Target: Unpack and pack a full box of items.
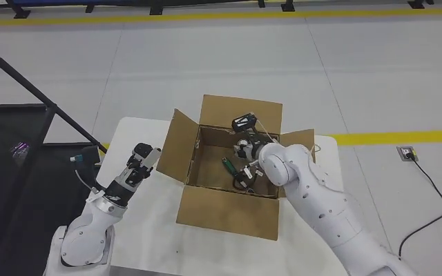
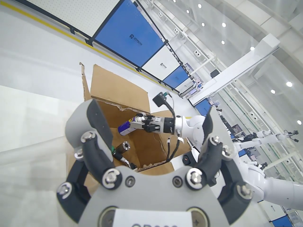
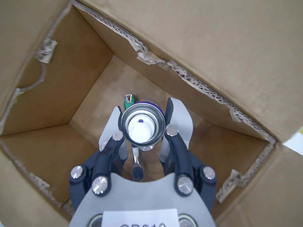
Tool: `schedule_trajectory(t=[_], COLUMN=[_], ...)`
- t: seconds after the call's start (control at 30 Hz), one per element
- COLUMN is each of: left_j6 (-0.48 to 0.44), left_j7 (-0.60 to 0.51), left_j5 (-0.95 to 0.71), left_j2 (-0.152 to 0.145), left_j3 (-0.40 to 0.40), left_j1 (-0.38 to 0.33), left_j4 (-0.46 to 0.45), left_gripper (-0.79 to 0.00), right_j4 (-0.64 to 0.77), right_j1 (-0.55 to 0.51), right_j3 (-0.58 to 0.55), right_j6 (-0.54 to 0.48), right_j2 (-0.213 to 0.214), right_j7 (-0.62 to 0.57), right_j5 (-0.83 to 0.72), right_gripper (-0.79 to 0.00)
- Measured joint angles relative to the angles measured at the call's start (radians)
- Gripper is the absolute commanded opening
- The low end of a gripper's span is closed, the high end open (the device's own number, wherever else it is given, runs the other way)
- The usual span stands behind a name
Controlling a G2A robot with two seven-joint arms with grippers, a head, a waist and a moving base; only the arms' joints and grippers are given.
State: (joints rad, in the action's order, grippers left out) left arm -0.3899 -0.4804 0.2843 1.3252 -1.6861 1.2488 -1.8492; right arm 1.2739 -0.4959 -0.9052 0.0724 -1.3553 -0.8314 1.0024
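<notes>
The right tool (image 3: 144, 106) is closed around a spray can (image 3: 142, 124), with one finger on each side of the can's body, just under the metal rim. In the right wrist view the can is seen from its top end, with the white nozzle in the middle. It sits in the centre of the frame, above the floor of the cardboard box (image 3: 59, 72). In the left wrist view the same can shows a blue and purple label and hangs tilted over the box opening, its bottom end pointing to the lower left of the frame.

On the box floor a ratchet (image 3: 136, 164) lies directly under the can, and its middle is hidden by the can. Its green handle shows behind the can and its head on the near side. In the left wrist view a metal socket (image 2: 125, 146) rests on the box floor below the can.

The left tool (image 1: 145, 157) is open, its fingers wide apart and holding nothing. In the top view it is at the left of the frame, over the white surface (image 1: 145, 228), just beside the left flap of the box. I cannot tell whether it touches the flap. The flaps stand open, with torn edges. The right arm covers the right part of the opening in the top view
</notes>
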Motion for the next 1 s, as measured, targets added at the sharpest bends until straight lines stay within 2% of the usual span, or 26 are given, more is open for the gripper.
schedule_trajectory(t=[0.1, 0.23, 0.33, 0.47, 0.63, 0.9, 1.0], left_j6=[0.0, 0.0, 0.0, 0.0, 0.0, 0.0, 0.0], left_j7=[0.0, 0.0, 0.0, 0.0, 0.0, 0.0, 0.0], left_j5=[0.0, 0.0, 0.0, 0.0, 0.0, 0.0, 0.0], left_j2=[0.0, 0.0, 0.0, 0.0, 0.0, 0.0, 0.0], left_j3=[0.0, 0.0, 0.0, 0.0, 0.0, 0.0, 0.0], left_j1=[0.0, 0.0, 0.0, 0.0, 0.0, 0.0, 0.0], left_j4=[0.0, 0.0, 0.0, 0.0, 0.0, 0.0, 0.0], left_gripper=[0.0, 0.0, 0.0, 0.0, 0.0, 0.0, 0.0], right_j4=[0.182, 0.402, 0.511, 0.571, 0.493, 0.187, 0.118], right_j1=[-0.098, -0.241, -0.334, -0.42, -0.448, -0.383, -0.367], right_j3=[-0.095, -0.245, -0.365, -0.499, -0.603, -0.632, -0.636], right_j6=[0.047, 0.142, 0.207, 0.256, 0.235, 0.132, 0.098], right_j2=[0.033, 0.068, 0.084, 0.099, 0.109, 0.114, 0.115], right_j7=[-0.001, 0.057, 0.12, 0.152, 0.112, 0.04, 0.029], right_j5=[0.082, 0.202, 0.256, 0.312, 0.307, 0.246, 0.222], right_gripper=[-0.785, -0.785, -0.785, -0.785, -0.785, -0.785, -0.785])
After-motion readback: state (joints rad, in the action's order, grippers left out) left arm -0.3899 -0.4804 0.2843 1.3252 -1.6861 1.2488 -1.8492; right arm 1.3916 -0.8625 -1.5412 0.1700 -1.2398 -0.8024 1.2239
